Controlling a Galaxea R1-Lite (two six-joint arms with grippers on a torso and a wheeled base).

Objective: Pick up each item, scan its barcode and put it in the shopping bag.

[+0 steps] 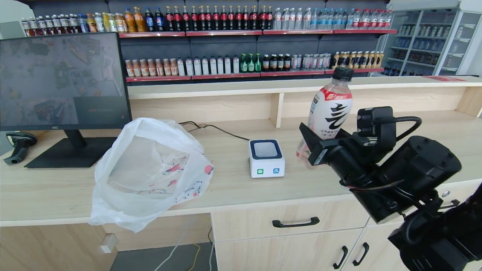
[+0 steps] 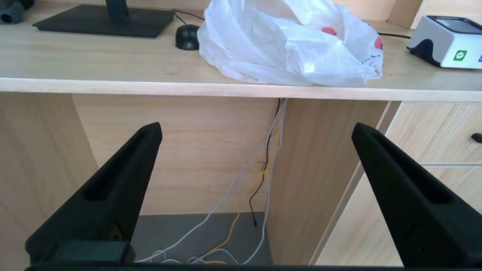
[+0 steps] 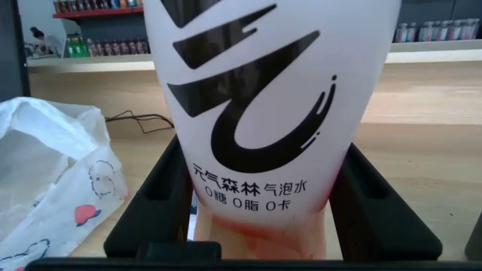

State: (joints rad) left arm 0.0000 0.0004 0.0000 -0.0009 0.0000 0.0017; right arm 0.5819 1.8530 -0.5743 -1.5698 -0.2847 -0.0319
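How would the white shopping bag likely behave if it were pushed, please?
The shopping bag looks thin and crumpled, so it probably flops rather than holding shape. It overhangs the counter edge, so a push might slide it off.

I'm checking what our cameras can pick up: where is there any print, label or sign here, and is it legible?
Bottle label: big black brush character, two rows of small characters with digits; legible in the right wrist view.
Scanner box: two small logo squares, no readable words.
Monitor bezel logo: too small.
Shelf bottles: labels too small.
Shopping bag: pictures only.
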